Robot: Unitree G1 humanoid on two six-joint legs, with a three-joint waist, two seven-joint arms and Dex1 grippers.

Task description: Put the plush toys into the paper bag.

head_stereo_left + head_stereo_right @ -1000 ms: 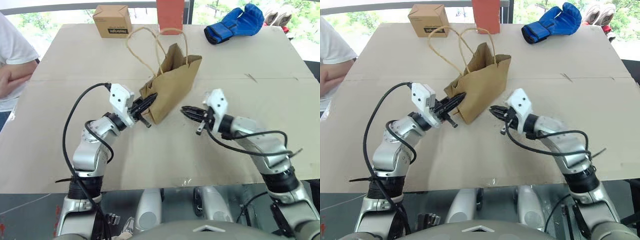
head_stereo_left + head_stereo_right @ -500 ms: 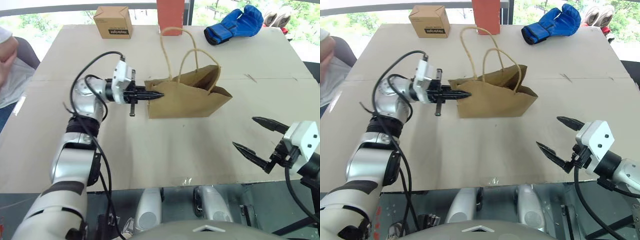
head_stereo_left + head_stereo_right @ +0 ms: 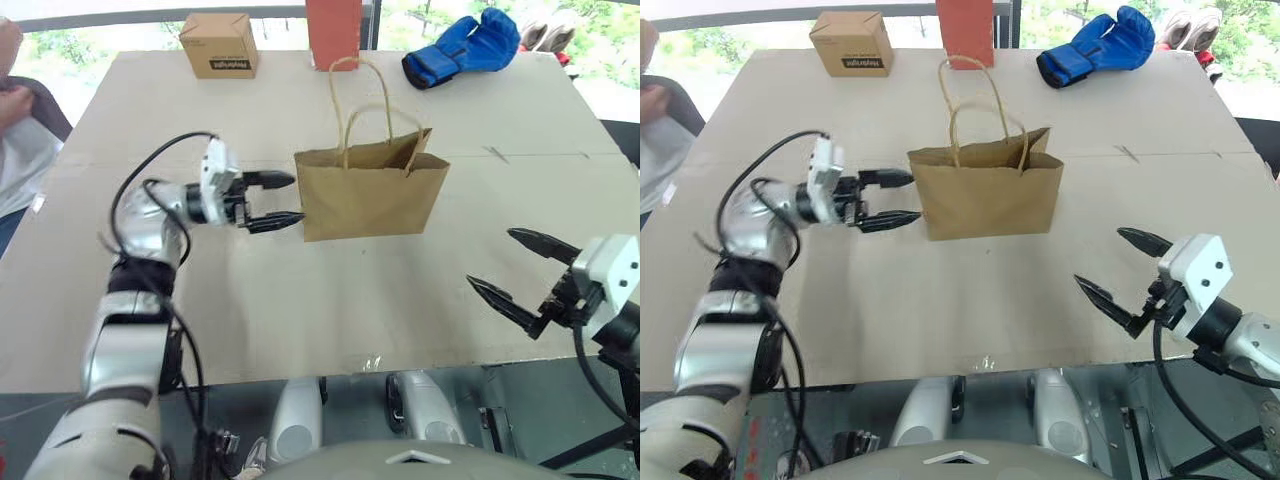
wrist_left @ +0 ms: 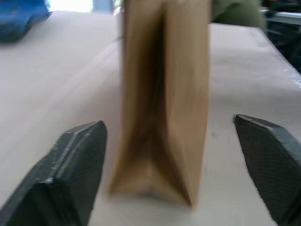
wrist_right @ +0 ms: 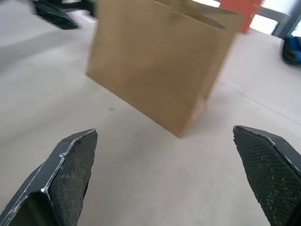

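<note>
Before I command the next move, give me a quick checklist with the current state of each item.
1. Paper bag upright on the table: ok.
2. Left gripper open and off the bag: ok; its fingers stand apart just beside the bag's side.
3. Right gripper open and holding nothing: ok; it is well away from the bag.
4. Bag mouth open enough for loading: cannot tell.
5. Plush toys located: not ok; none seen on the table, and the bag's inside is hidden.
6. Boxing glove and cardboard box out of the way: ok, both at the far edge.
</note>
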